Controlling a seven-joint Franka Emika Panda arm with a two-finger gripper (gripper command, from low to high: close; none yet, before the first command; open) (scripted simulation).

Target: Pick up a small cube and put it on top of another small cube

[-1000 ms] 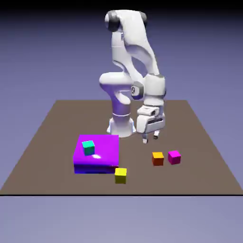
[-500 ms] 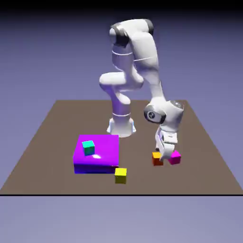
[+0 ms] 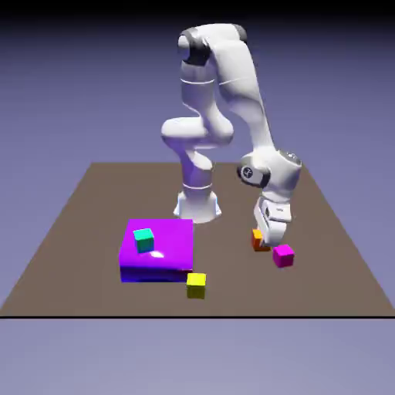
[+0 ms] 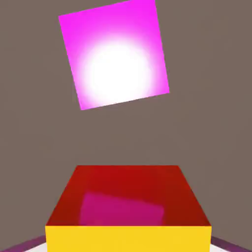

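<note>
One orange cube [image 3: 258, 241] is pinched in the gripper [image 3: 263, 244]; teal cube [image 3: 143, 240] rests on the purple block [image 3: 173, 254].

Orange cube gripped and off its old spot

I now have the orange cube [image 3: 260, 241] between the fingers of my gripper [image 4: 128, 241], which hung apart from it a second ago; the cube has shifted up and a little rightward in the exterior view. My arm [image 3: 245, 92] has swung toward the exterior view's right and reached lower, its hand dropping and then rising slightly.
</note>
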